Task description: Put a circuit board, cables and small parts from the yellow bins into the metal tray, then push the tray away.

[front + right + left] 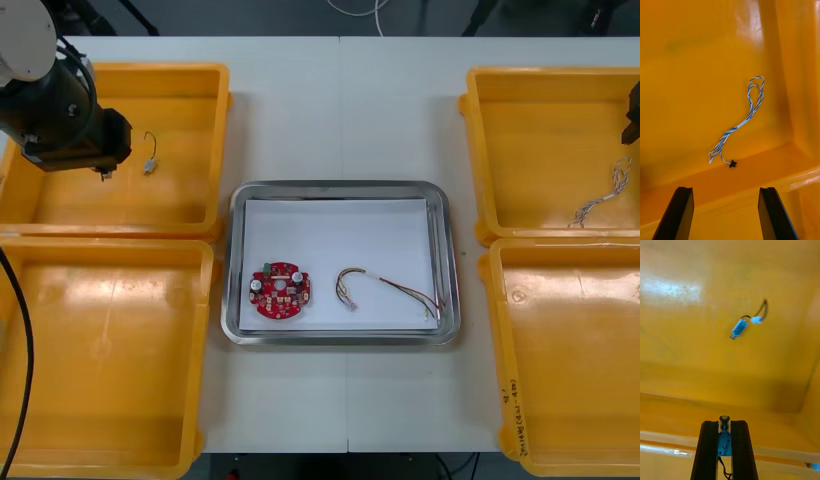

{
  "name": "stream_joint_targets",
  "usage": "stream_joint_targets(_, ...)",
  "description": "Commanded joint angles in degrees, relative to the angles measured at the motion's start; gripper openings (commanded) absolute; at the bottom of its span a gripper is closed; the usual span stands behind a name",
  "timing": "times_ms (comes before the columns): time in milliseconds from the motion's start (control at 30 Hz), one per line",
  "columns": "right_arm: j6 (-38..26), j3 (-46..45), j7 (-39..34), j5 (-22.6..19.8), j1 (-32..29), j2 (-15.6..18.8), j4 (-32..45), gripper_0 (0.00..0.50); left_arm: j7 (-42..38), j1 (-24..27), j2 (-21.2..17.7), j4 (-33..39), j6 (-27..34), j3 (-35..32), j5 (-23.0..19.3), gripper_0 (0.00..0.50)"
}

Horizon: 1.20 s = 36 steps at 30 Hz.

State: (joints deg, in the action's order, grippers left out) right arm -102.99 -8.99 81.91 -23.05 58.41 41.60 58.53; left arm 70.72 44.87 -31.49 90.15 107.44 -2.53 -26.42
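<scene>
Over the far left yellow bin [190,75], my left gripper [103,172] [724,424] is shut on a small metal part [724,440] with a thin black lead. A second small metal part [150,155] [739,328] with a short wire lies on that bin's floor ahead of the fingers. My right gripper [726,212] [632,112] hangs open above the far right yellow bin [500,80], apart from the twisted blue and white cable [748,116] [600,200]. In the metal tray [340,188] lie a round red circuit board [281,290] and a red and yellow cable [385,287].
The near left yellow bin [100,250] and the near right yellow bin [560,250] flank the tray. Bare table [340,110] stretches beyond the tray to the far edge.
</scene>
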Motion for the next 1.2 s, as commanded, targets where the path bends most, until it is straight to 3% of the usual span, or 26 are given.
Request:
stream_joint_targets(33, 3.8, -3.1, -2.2, 2.2, 3.2, 2.3, -1.7, 0.5, -7.3, 1.2, 3.9, 5.5, 2.6, 0.9, 3.0, 0.0)
stream_joint_targets(333, 11.7, -3.8, -11.5, 2.7, 3.9, 0.4, -8.2, 0.5, -12.7, 1.3, 9.3, 9.4, 2.6, 3.8, 5.8, 0.0)
stream_joint_targets(533, 21.0, -5.6, -18.7, 3.1, 7.2, -1.2, -19.1, 0.5, -16.6, 1.3, 12.5, 10.7, 2.6, 8.6, 6.7, 0.0)
stream_joint_targets(700, 25.3, -5.6, -22.1, 3.5, 8.0, -1.9, -23.3, 0.5, -20.9, 1.3, 14.0, 11.8, 2.6, 12.5, 6.6, 0.0)
stream_joint_targets(933, 26.2, -5.7, -27.3, 3.5, 8.0, -2.2, -25.9, 0.5, -26.9, 1.3, 15.0, 12.1, 2.5, 19.0, 6.2, 0.0)
stream_joint_targets(1200, 27.2, -6.2, -29.0, 3.0, 8.0, -2.2, -31.2, 0.5, -33.4, 1.2, 15.7, 9.9, -4.4, 25.5, 6.1, 0.0)
